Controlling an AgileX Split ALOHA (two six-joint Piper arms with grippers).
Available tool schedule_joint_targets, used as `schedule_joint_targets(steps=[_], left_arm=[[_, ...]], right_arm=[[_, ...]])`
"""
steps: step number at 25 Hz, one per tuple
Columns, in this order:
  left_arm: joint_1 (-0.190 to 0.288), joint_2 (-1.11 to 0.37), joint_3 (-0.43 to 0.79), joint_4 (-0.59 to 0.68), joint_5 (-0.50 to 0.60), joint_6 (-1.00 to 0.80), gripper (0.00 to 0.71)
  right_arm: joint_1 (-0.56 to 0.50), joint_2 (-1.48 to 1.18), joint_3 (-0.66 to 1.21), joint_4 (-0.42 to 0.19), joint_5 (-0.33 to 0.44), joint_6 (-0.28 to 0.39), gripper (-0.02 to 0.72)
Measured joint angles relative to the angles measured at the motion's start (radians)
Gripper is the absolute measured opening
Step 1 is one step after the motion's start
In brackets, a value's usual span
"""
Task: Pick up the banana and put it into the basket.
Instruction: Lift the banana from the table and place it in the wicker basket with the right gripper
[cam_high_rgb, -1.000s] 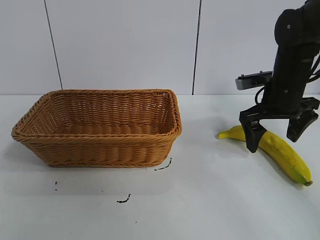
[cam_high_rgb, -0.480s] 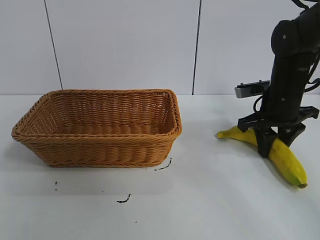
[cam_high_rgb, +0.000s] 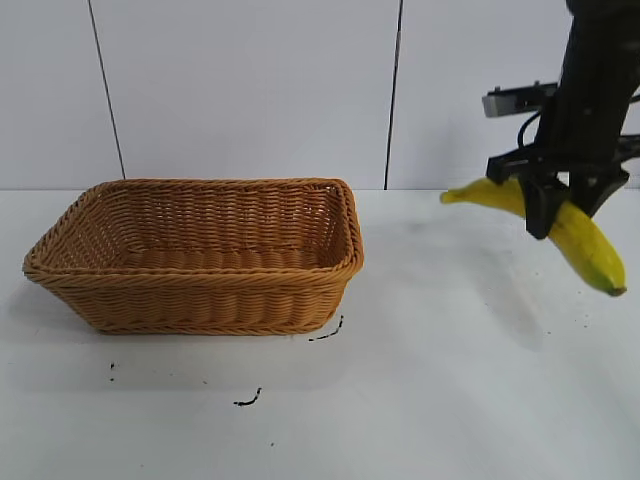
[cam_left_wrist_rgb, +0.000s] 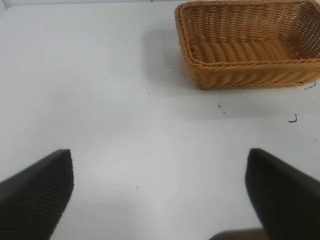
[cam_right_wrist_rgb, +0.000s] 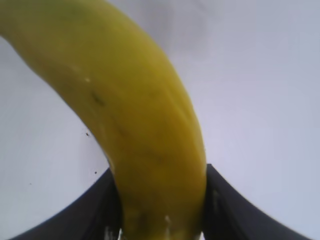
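Note:
The yellow banana (cam_high_rgb: 585, 246) hangs in the air at the right, tilted with one end down. My right gripper (cam_high_rgb: 556, 212) is shut on its middle. In the right wrist view the banana (cam_right_wrist_rgb: 135, 120) fills the space between both black fingers (cam_right_wrist_rgb: 95, 210). The tan woven basket (cam_high_rgb: 200, 290) sits on the white table at the left, with nothing inside. It also shows far off in the left wrist view, basket (cam_left_wrist_rgb: 245, 75). My left gripper (cam_left_wrist_rgb: 160, 192) is open over bare table, out of the exterior view.
The white table (cam_high_rgb: 450, 380) carries a few small black marks (cam_high_rgb: 248, 400) in front of the basket. A white panelled wall (cam_high_rgb: 250, 90) stands behind. Open table lies between basket and banana.
My right gripper closed on the banana where it lay on the table and has lifted it well clear of the surface. The basket has not moved.

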Motion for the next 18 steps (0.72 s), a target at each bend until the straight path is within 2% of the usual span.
schedule_joint_targets(steps=[3,7,13,18], left_arm=[[0.000,0.000,0.000,0.000,0.001,0.000,0.693],[0.000,0.000,0.000,0.000,0.001,0.000,0.693],[0.000,0.000,0.000,0.000,0.001,0.000,0.693],[0.000,0.000,0.000,0.000,0.001,0.000,0.693]], right_arm=[[0.003,0.000,-0.034,0.028,0.002,0.000,0.291],[0.052,0.000,-0.076,0.028,0.004,-0.001,0.291],[0.217,0.000,-0.161,0.031,0.002,-0.047,0.291],[0.367,0.005,-0.188,-0.003,-0.054,-0.088,0.291]])
